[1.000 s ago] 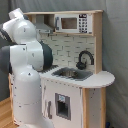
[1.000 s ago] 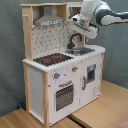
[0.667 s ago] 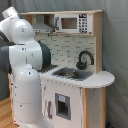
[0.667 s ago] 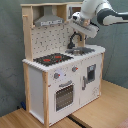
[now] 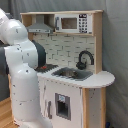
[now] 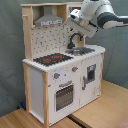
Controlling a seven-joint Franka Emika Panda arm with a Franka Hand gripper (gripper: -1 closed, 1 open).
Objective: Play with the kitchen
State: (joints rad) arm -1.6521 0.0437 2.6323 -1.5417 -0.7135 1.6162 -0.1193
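**Arm raised above the sink, nothing engaged**

Your kitchen stands upright on the wood floor against the grey backdrop; nothing on it looks displaced. In the second exterior view the arm's wrist sits high at the upper shelf, and the gripper points down towards the faucet and sink, clear of both. Compared with a second ago, the wrist has drifted slightly towards the second exterior view's left, and no part of the kitchen has moved. In the first exterior view the arm's white body blocks the stovetop side, and the gripper is hidden. The fingers are open. Judgement: play has not yet produced contact; the faucet looks the nearest target, and it needs a descent from here.
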